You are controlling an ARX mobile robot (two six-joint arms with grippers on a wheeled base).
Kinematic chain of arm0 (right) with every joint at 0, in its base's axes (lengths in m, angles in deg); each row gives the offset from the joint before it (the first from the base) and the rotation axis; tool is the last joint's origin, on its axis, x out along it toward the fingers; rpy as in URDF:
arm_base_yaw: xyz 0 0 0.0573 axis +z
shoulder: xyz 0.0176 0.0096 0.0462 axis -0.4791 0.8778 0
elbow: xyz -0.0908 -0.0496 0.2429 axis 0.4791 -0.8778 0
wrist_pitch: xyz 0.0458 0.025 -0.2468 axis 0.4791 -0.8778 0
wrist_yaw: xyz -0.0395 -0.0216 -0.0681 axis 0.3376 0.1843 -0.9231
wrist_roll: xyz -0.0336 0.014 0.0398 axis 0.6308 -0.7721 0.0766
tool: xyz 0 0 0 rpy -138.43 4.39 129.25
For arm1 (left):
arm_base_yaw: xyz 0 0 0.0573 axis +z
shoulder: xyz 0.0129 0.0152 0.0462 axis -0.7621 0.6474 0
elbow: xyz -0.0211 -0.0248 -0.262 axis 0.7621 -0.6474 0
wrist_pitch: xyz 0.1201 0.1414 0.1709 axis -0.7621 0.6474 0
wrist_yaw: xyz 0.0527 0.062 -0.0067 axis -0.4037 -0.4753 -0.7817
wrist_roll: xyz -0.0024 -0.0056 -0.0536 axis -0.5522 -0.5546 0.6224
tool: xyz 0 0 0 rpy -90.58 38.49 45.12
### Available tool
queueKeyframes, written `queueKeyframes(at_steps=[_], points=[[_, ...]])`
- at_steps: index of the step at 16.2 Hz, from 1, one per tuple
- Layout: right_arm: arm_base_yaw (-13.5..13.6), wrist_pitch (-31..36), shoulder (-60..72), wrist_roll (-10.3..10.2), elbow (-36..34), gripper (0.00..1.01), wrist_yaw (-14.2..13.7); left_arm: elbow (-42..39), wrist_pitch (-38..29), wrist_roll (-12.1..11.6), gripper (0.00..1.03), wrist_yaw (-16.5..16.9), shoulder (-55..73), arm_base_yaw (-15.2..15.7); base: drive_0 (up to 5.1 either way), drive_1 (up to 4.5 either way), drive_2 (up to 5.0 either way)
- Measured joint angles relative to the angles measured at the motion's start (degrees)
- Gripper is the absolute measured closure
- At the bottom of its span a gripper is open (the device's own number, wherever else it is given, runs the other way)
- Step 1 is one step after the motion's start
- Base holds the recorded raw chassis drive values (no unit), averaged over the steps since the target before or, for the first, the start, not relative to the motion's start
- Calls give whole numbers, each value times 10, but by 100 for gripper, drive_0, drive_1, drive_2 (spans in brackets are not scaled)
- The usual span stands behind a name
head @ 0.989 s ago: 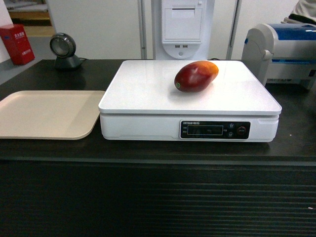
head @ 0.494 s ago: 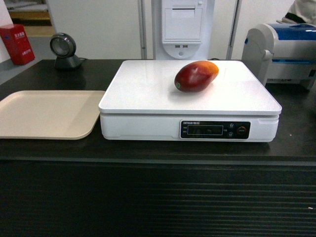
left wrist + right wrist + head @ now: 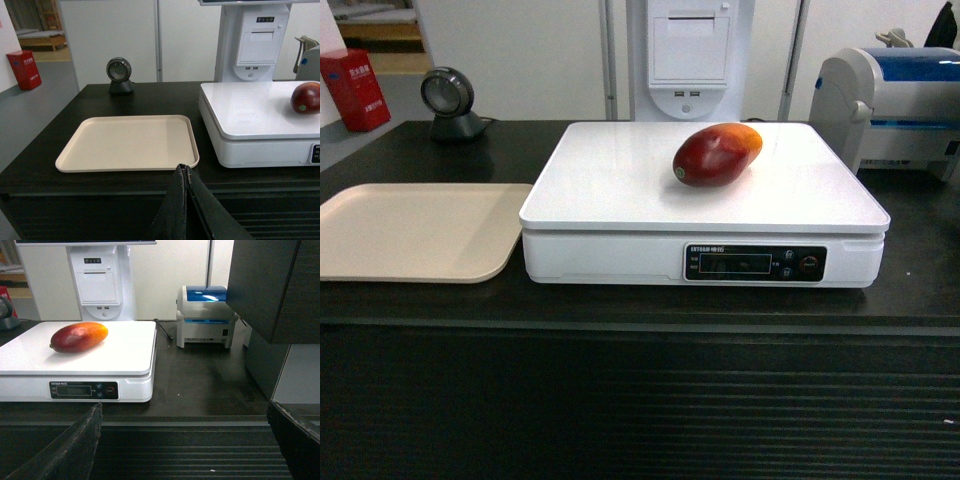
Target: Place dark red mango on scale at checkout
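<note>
Head view, left to right: your beige tray at 9 o'clock, the scale centre with unreadable display print, the dark red mango on its platter, printer at 2 o'clock. Left gripper pinched together, empty; right gripper spread wide, empty.

Left gripper slim black fingers, right gripper broad matte-black fingers

White wall panels stand behind the counter, with a white receipt-printer column rising beyond its back edge. At the left, grey floor runs toward a red box and a low wooden bench. A dark cabinet stands at the right.
</note>
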Motion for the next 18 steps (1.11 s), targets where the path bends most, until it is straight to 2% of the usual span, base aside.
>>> queueKeyframes(at_steps=[4,6,13,14,18], points=[[0,0,0,0,0,3,0,0,37,0,101,0,-38,0,0,0,0],[0,0,0,0,0,3,0,0,143,0,101,0,-126,0,0,0,0],[0,0,0,0,0,3,0,0,138,0,101,0,-131,1,0,0,0],[0,0,0,0,0,3,0,0,138,1,98,0,-131,1,0,0,0],[0,0,0,0,0,3,0,0,138,1,51,0,-131,1,0,0,0]])
